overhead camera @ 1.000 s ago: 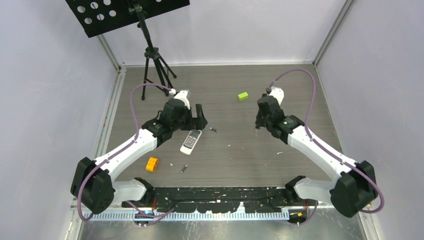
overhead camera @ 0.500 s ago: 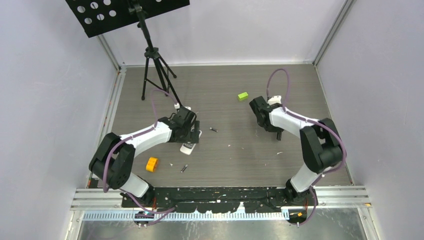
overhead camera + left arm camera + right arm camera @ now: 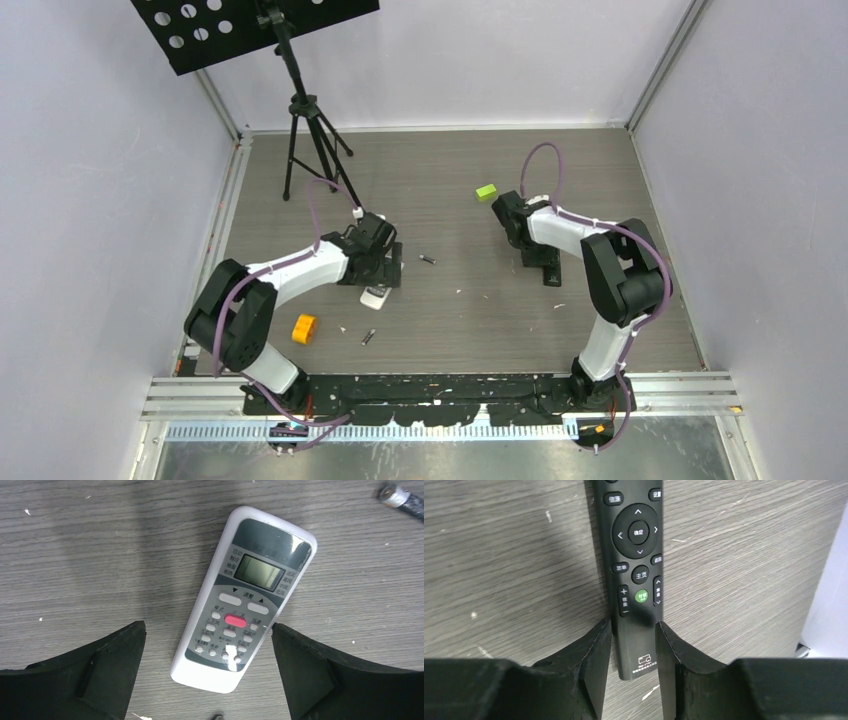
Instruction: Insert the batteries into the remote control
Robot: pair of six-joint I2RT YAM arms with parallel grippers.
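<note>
1. Your left gripper (image 3: 207, 630) hangs wide open and empty over the white remote (image 3: 243, 597). The remote lies buttons-up between the fingers and touches neither.
2. Judge that remote light, rigid and rather slick. Take it across its long edges near the middle. The battery door is presumably underneath, so it will likely need flipping.
3. One battery (image 3: 427, 260) lies at 2 o'clock from the white remote, and another (image 3: 368, 337) lies at 6 o'clock. They are probably light, hard, smooth and keen to roll, so pinch each across the middle of the barrel.
4. Your right gripper (image 3: 633, 630) is narrowed onto the near end of the black remote (image 3: 636, 555). Its fingers seem to press both long edges. This remote lies buttons-up on the table (image 3: 499, 555).
</note>
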